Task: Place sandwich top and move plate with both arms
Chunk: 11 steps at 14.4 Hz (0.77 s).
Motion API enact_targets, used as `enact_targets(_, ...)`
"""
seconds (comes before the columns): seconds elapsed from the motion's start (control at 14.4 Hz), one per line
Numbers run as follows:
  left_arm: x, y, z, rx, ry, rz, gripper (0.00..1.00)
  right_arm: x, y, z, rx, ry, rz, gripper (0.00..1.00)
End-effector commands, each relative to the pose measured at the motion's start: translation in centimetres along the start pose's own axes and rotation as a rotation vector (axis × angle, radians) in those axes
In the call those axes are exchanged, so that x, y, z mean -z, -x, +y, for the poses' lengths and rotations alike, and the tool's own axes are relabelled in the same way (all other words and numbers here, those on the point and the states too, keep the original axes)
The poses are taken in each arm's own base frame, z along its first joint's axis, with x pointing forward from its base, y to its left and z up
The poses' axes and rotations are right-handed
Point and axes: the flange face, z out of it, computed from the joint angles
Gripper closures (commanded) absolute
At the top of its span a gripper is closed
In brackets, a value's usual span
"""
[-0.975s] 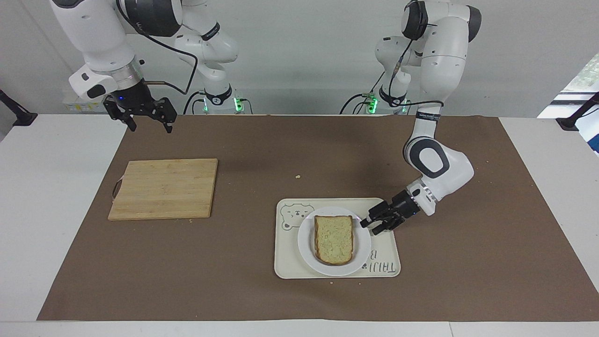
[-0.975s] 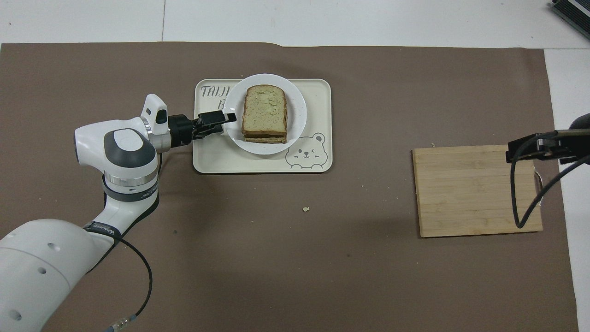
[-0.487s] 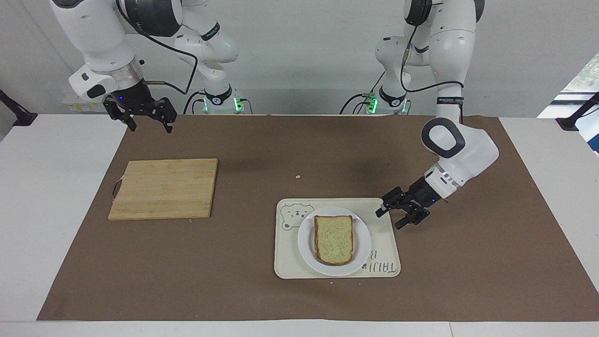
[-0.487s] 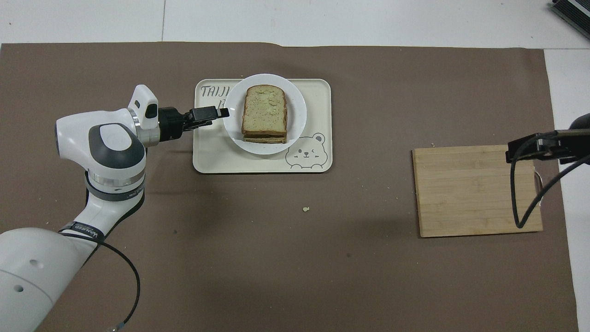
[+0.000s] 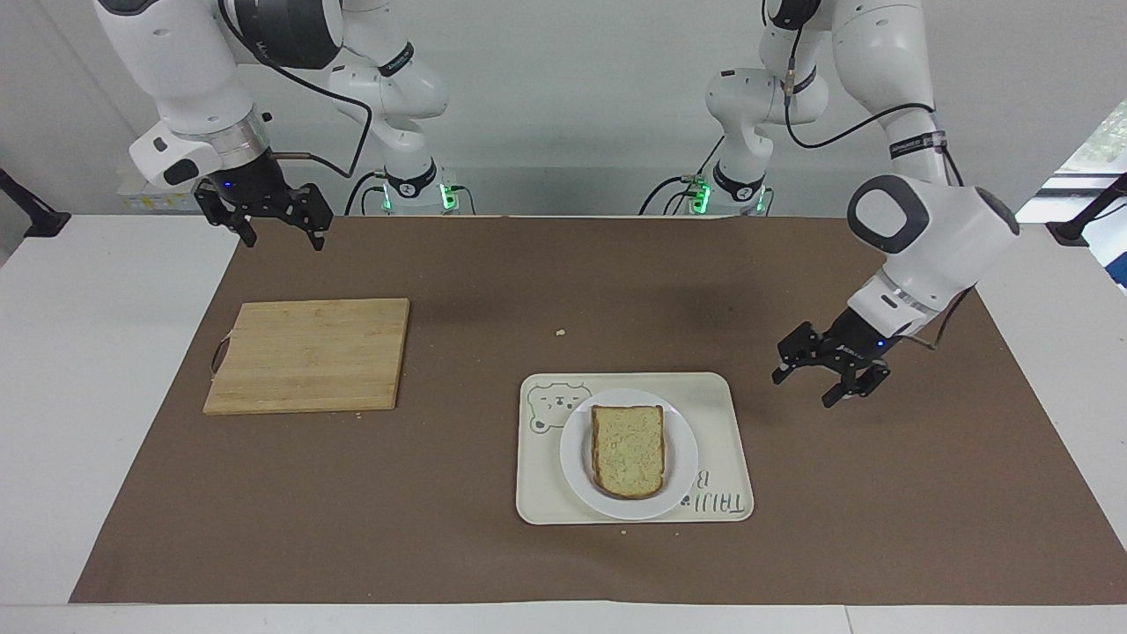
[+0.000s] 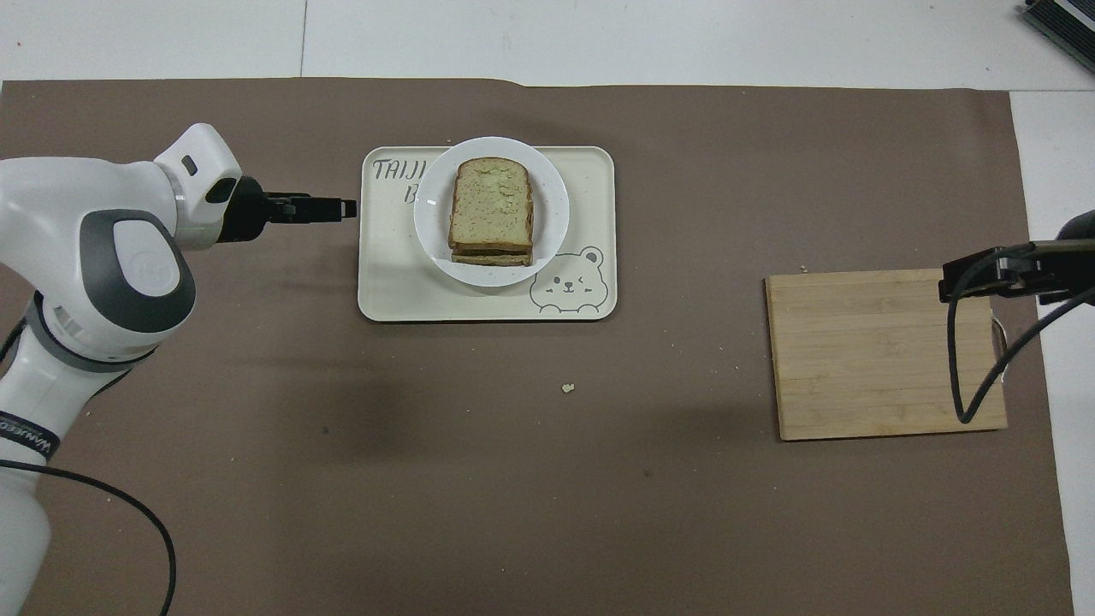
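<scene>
Now, tray [image 5: 722, 440]: holds the plate [image 5: 682, 458]
Plate: sandwich top [image 5: 628, 449] on the stack
Left claw [image 5: 823, 377]: open, empty, beside tray
Right claw [image 5: 277, 229]: open, empty, waiting

You see a matt brown paper mat [image 5: 546, 264] on the smooth white table [image 5: 97, 370], a wooden board [image 5: 308, 354] with visible grain, a glossy white plate [image 6: 556, 201], a smooth cream plastic-looking tray [image 6: 385, 291] and porous bread [image 5: 627, 447]

Under the sandwich top [image 6: 489, 208], the filling shows only as a dark edge, unreadable. The right gripper [image 6: 997, 275] is cut off by the overhead frame's edge.
</scene>
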Motion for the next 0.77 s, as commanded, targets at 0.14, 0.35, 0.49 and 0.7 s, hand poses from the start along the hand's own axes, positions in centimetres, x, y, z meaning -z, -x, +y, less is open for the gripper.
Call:
enact_targets(0.14, 10.6, 0.2, 1.6, -0.078, -0.167, -0.156, 0.0, 0.3, -0.1, 0.1, -0.017, -0.014, -0.005, 0.0)
enact_targets(0.35, 16.8, 1.7, 2.4, -0.035, -0.266, -0.211, 0.0, 0.3, -0.1, 0.1, -0.017, -0.014, -0.005, 0.0)
enact_targets(0.49, 20.1, 3.3, 3.5, -0.038, -0.293, -0.226, 0.0, 0.3, -0.1, 0.1, -0.017, -0.014, -0.005, 0.0)
enact_targets(0.7, 22.3, 4.9, 4.6, -0.024, -0.27, -0.274, 0.0, 0.3, -0.1, 0.1, -0.017, -0.014, -0.005, 0.0)
